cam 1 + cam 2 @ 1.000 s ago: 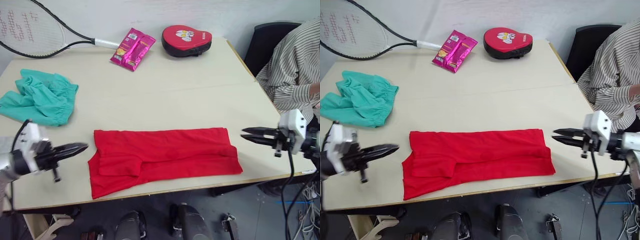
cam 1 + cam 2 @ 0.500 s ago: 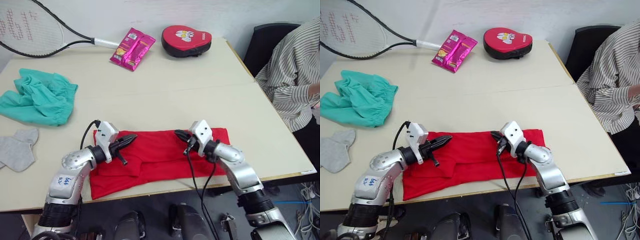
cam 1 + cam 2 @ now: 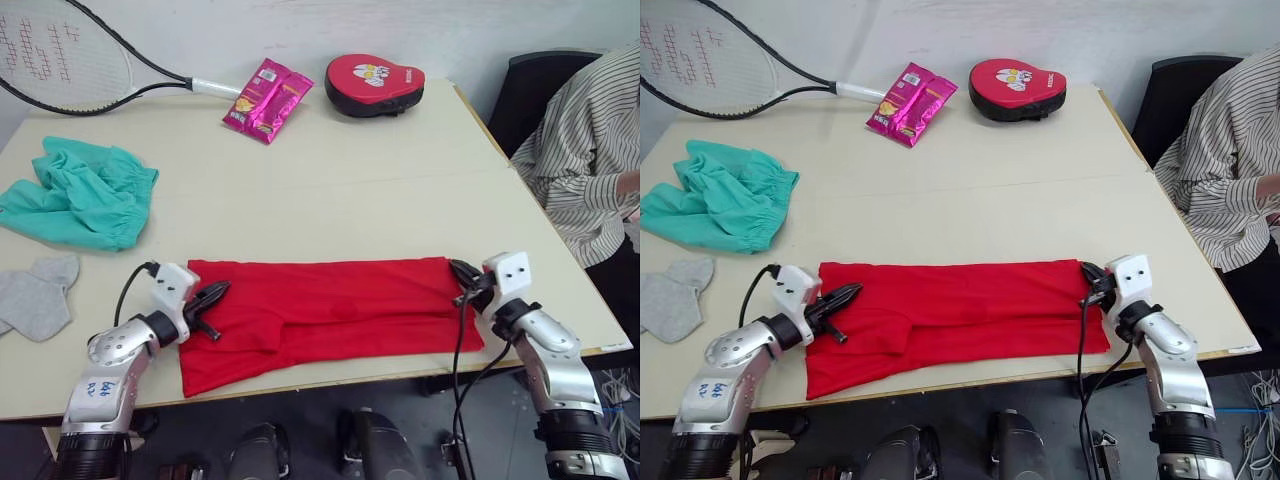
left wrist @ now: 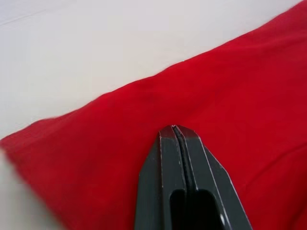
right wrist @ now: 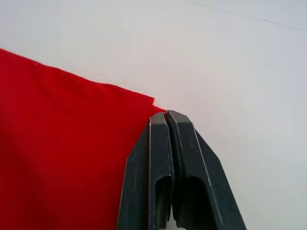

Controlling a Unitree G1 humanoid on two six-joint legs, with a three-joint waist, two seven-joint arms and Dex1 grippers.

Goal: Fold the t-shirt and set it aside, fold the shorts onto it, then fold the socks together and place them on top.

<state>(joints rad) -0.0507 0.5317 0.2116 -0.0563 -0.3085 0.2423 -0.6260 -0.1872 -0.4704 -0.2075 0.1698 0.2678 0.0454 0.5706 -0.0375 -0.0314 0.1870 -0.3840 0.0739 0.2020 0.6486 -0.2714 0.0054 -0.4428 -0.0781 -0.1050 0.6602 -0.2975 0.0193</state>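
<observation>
Near the front edge of the worktop, the t-shirt lies folded into a long red strip, with the left pincer closed at its left end and the right pincer closed at its right end, its tips at the cloth's far corner. Off to the left, the shorts lie bunched and the socks lie flat at the worktop's left edge.

left arm: silver metal shell, black joints, white label with blue handwriting
right arm: silver metal shell, black joints
wrist boxes: white, blocky
cables: thin black, looping from the wrists
fingers: black, tapered to points
</observation>
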